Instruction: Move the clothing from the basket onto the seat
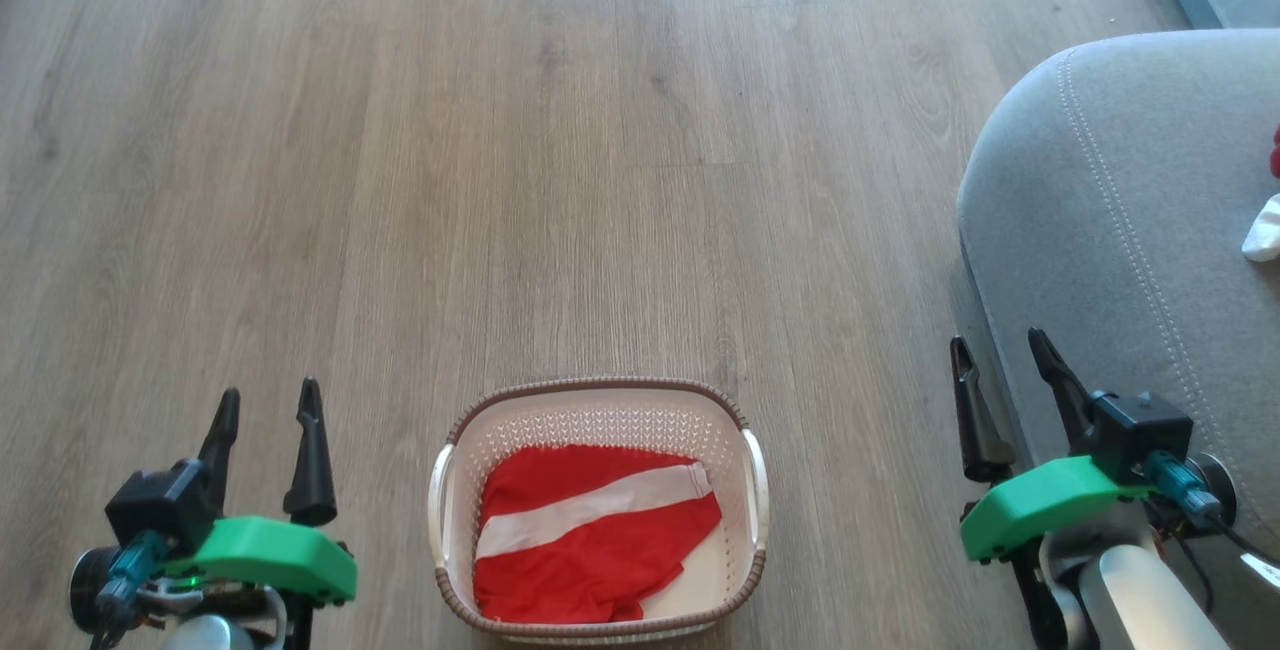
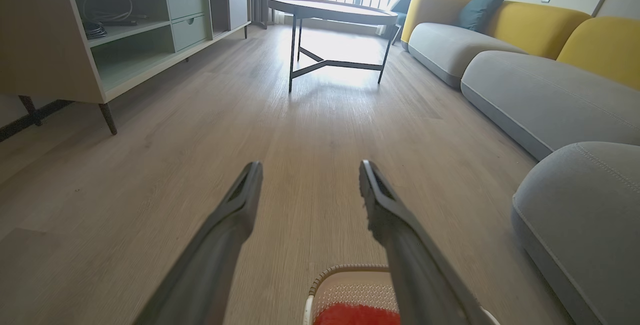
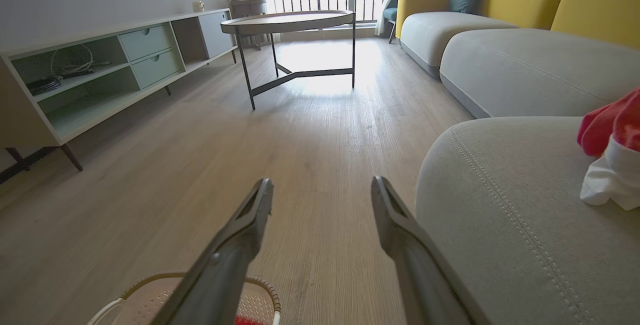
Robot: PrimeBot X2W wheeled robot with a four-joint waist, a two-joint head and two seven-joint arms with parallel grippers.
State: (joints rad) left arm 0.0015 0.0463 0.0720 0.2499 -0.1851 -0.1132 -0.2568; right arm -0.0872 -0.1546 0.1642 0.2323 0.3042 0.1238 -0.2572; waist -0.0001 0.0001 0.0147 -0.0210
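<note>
One red garment (image 1: 590, 530) lies in the basket (image 1: 600, 388), its white stripe running across from lower left to upper right. The basket stands on the floor (image 1: 500, 180) between the arms, inward of both sets of fingertips and closer to the robot. The left gripper (image 1: 268, 395) looks slightly nearer to it; the right gripper (image 1: 998, 338) hangs just beside the seat (image 1: 1130, 190) edge. Both have their fingers wide apart, holding nothing. Open floor around the basket leaves room to reach in. More red and white cloth (image 1: 1265, 220) rests on the seat.
</note>
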